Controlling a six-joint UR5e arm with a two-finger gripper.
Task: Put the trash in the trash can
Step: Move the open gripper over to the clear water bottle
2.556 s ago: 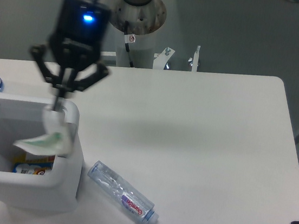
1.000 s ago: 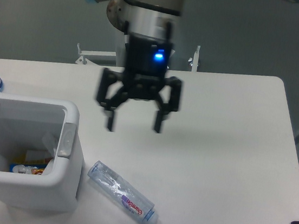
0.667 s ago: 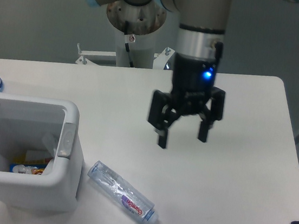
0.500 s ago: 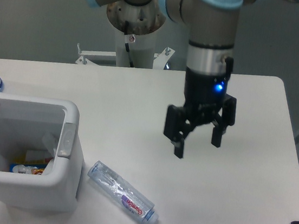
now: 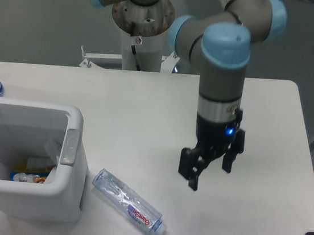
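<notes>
**Gripper above the table, bottle still to collect**

We see the white table [image 5: 146,110], then the trash can [image 5: 69,198] at its near left, carton not clearly discernible inside. The gripper [image 5: 209,171] hangs empty, jaws spread, right of and slightly beyond the bottle [image 5: 128,203], which lies flat just beside the can. We judge the round bottle could roll under an off-centre pinch. Open room lies right; the near edge is close.
</notes>
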